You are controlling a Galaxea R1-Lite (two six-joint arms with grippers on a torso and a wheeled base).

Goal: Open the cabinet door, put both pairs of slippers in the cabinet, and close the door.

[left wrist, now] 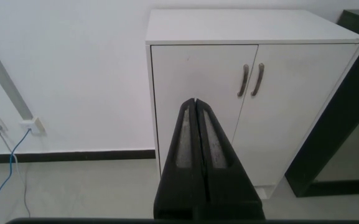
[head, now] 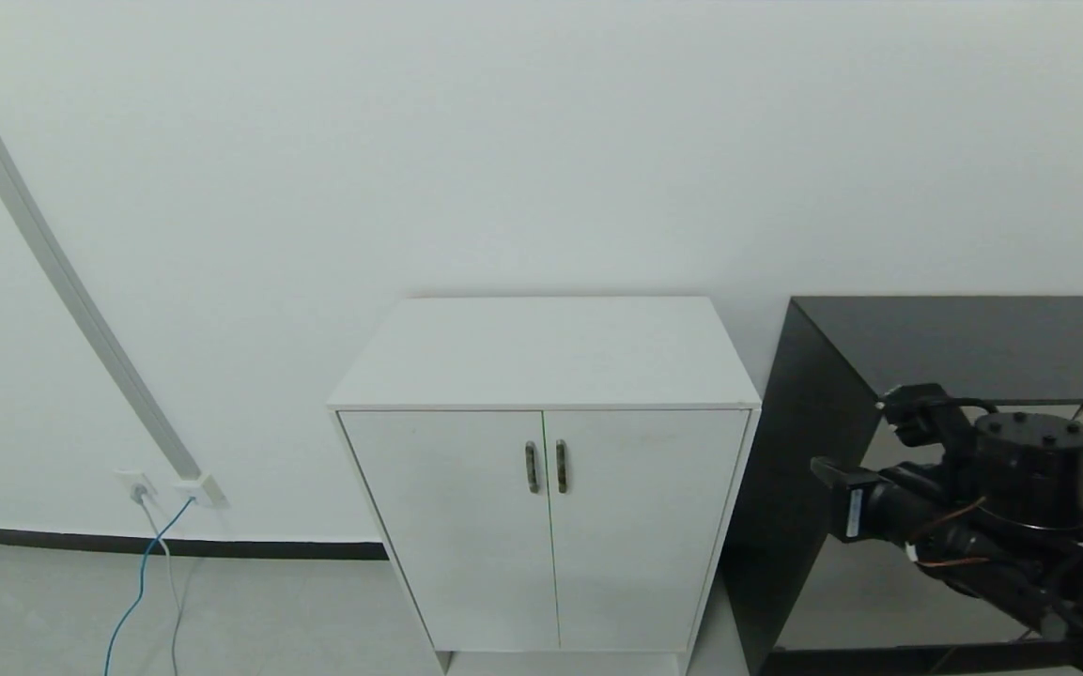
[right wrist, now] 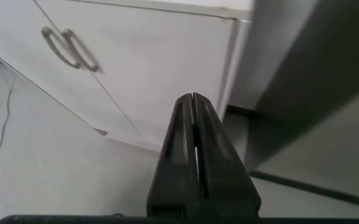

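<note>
While the cabinet doors (head: 456, 526) stand closed, left pincer (left wrist: 195, 102) pressed together, right pincer (right wrist: 193, 98) pressed together

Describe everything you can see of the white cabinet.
The white cabinet is a low upright box of smooth, matt board with a flat top. Its two doors are shut, meeting at a thin middle seam; a dark, slender vertical handle sits on each beside that seam. It stands on the grey floor, back to the white wall. A black-framed cabinet stands close on its right; whether they touch cannot be told.
</note>
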